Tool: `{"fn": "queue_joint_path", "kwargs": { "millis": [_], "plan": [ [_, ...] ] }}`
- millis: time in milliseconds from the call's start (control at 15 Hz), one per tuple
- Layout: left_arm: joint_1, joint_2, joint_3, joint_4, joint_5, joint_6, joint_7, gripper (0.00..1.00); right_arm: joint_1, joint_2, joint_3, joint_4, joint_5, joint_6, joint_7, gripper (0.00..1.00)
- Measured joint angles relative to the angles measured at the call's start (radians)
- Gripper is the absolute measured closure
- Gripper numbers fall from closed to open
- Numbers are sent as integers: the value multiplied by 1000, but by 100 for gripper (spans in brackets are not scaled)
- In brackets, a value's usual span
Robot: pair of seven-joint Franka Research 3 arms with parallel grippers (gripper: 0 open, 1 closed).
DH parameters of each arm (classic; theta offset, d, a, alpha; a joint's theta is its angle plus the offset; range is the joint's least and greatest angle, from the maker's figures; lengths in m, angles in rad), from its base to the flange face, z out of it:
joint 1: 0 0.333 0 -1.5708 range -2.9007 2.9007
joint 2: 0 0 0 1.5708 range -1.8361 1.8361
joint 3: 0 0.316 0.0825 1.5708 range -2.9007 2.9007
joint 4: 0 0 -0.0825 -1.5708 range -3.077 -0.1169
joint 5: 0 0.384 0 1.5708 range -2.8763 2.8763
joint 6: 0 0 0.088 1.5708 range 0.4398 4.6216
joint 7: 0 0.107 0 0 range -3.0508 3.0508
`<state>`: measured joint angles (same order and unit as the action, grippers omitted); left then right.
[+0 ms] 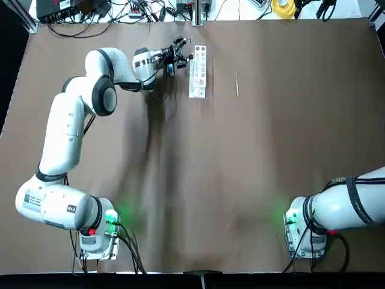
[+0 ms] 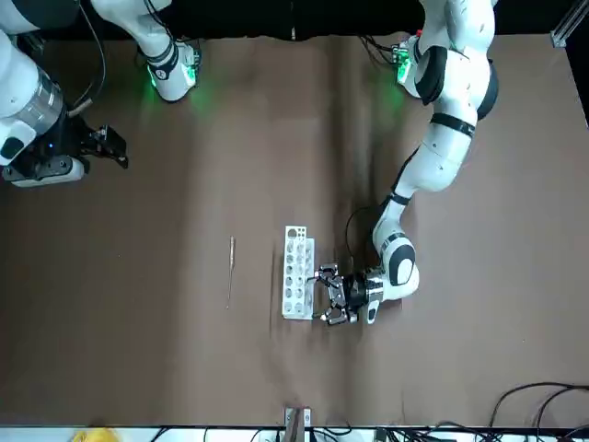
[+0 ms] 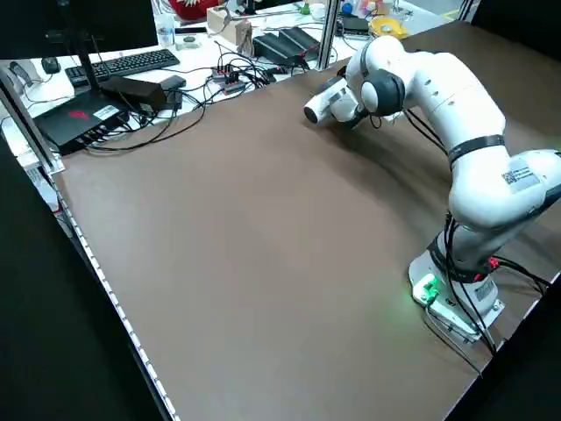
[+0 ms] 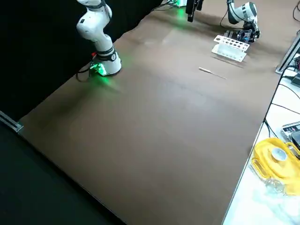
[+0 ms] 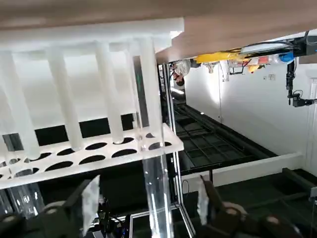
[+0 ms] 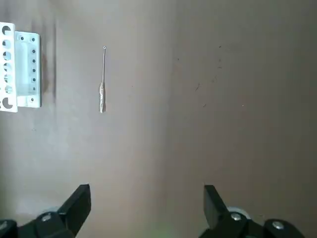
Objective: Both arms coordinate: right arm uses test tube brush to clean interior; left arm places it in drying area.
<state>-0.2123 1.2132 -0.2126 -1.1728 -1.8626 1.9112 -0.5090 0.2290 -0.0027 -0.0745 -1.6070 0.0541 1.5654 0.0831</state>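
Observation:
The white rack (image 1: 197, 71) that serves as the drying area lies at the far middle of the table. My left gripper (image 1: 184, 51) is low beside its left long side, fingers pointing at it. In the left wrist view the left gripper (image 5: 148, 203) is open, with a clear glass tube (image 5: 154, 173) standing in a rack (image 5: 89, 153) hole between the fingers (image 5: 90, 201), which stay apart from it. The test tube brush (image 1: 237, 81) lies flat on the table right of the rack, untouched. My right gripper (image 2: 118, 147) hovers open, high over the near right of the table; its wrist view shows the brush (image 6: 102, 84) far below.
Brown cloth covers the table (image 1: 240, 180). Cables and equipment (image 1: 90, 12) lie beyond the far edge. A keyboard and boxes (image 3: 114, 70) sit on a bench past the table. A yellow object (image 4: 274, 154) rests off the table's far edge.

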Motion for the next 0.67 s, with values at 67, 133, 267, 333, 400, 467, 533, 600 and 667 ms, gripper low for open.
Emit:
{"fn": "queue_joint_path", "kwargs": {
  "millis": [67,133,267,333,400,467,533,600,667],
  "plan": [
    [0,0,0,0,0,0,0,2,0,0,0,0,0,0,0,0],
    [1,0,0,2,0,0,-1,1,0,0,0,0,0,0,0,0],
    [4,-7,3,15,7,-5,-20,1,0,0,0,0,0,0,0,0],
    [5,-19,12,25,25,-8,-44,1,0,0,0,0,0,0,0,0],
    [8,-40,21,34,50,-10,-69,1,0,0,0,0,0,0,0,0],
    [21,-101,28,42,100,-13,-104,1,0,0,0,0,0,0,0,0],
    [26,-138,29,40,119,-13,-120,1,0,0,0,0,0,0,0,0],
    [27,-174,30,34,133,-13,-140,1,0,0,0,0,0,0,0,0],
    [26,-209,31,27,146,-14,-166,1,0,0,0,0,0,0,0,0]
  ]
}}
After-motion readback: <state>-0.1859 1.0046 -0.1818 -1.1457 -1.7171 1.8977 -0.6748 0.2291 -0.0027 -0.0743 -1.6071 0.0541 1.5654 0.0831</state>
